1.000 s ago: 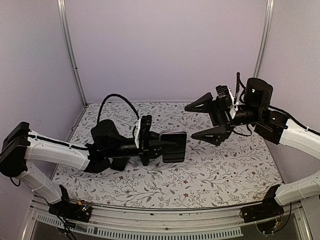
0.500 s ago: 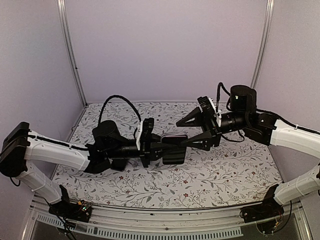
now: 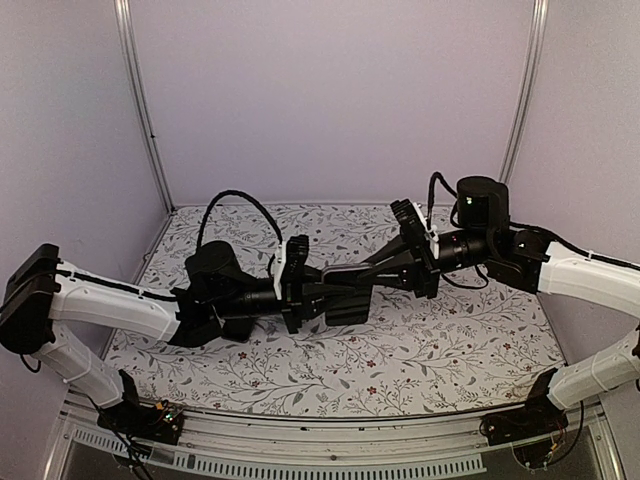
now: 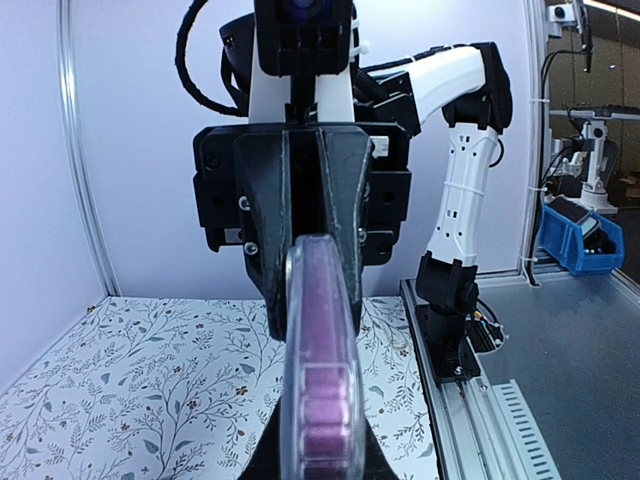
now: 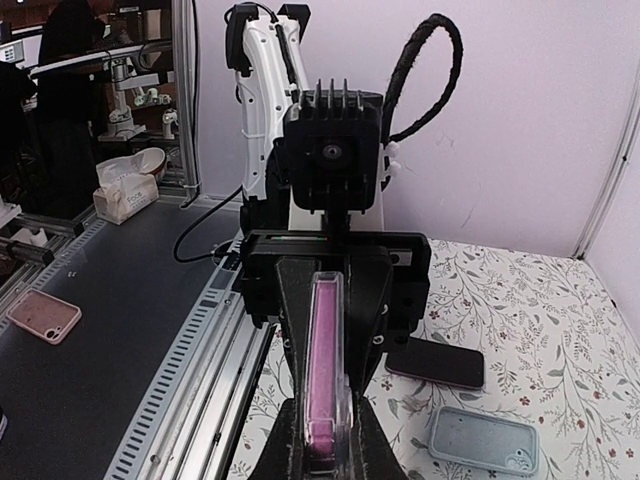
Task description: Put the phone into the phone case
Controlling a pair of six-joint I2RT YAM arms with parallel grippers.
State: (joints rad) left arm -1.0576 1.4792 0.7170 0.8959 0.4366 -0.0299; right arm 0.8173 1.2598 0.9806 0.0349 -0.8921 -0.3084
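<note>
A clear phone case (image 5: 325, 370) with a purple phone filling its rim hangs edge-up above the table. Both grippers pinch its faces from opposite ends. My left gripper (image 3: 333, 291) is shut on its left end and my right gripper (image 3: 366, 283) is shut on its right end. In the left wrist view the case (image 4: 320, 380) runs straight away from my left gripper (image 4: 320, 465) into the right gripper's black fingers (image 4: 262, 220). From above, the phone case (image 3: 349, 307) shows as a dark slab.
A black phone (image 5: 436, 363) lies flat on the floral table (image 5: 530, 330), with a grey-blue case (image 5: 484, 441) beside it. A pink case (image 5: 42, 316) rests on the bench beyond the table rail. Purple walls close the back and sides.
My right gripper swung left from an open stance up to the held case and shut its jaws on its free end. The left arm kept still.
</note>
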